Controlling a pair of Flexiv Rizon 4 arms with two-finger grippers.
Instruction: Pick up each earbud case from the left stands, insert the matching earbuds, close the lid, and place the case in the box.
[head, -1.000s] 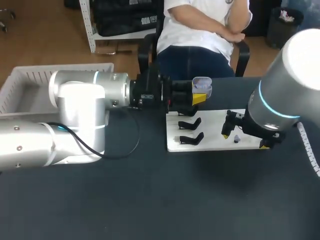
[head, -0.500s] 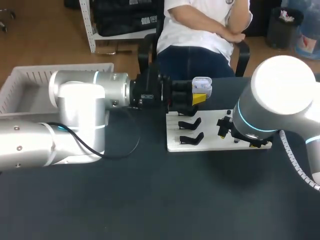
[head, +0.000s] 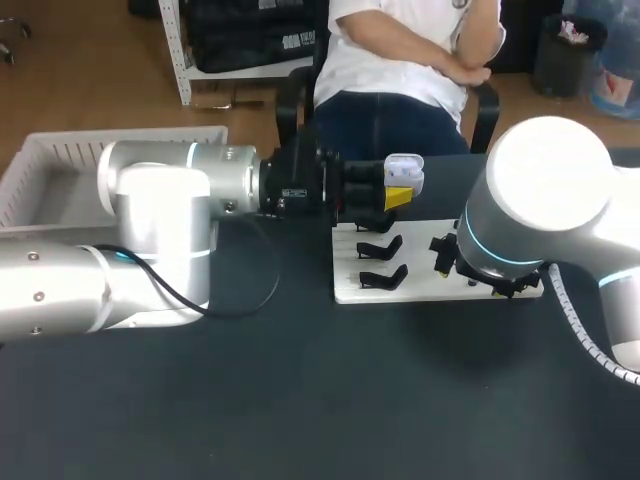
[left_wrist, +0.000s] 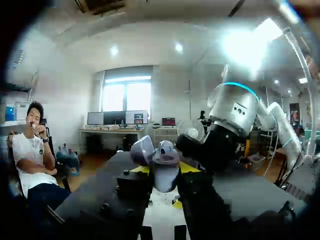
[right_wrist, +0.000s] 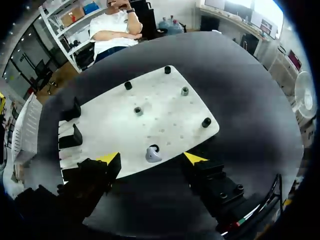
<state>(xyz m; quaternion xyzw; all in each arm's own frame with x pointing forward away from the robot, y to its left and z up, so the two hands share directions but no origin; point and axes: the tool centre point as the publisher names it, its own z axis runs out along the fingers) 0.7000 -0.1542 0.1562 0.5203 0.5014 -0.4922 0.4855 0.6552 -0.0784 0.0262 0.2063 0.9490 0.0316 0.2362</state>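
Note:
My left gripper (head: 398, 192) is shut on a white earbud case (head: 403, 176) held in the air just behind the white board (head: 420, 290). In the left wrist view the case (left_wrist: 163, 169) sits between the fingers with its lid (left_wrist: 142, 150) tipped open. My right gripper (right_wrist: 152, 158) hangs low over the board's front edge (right_wrist: 150, 117), open, with a small grey earbud (right_wrist: 152, 155) lying on the board between its yellow tips, neither of them touching it. In the head view the right gripper (head: 468, 278) is mostly hidden under its own arm.
Three black stands (head: 382, 247) (head: 384, 277) sit on the board's left part. Short black and grey pegs (right_wrist: 128, 85) (right_wrist: 185, 91) dot the rest of it. A white slatted box (head: 60, 170) stands at the table's back left. A grey cable hose (head: 575, 320) trails from my right arm.
My right arm has swung left and come down over the board's front edge, and its fingers have drawn closer together around the earbud. The left arm and the case have stayed still.

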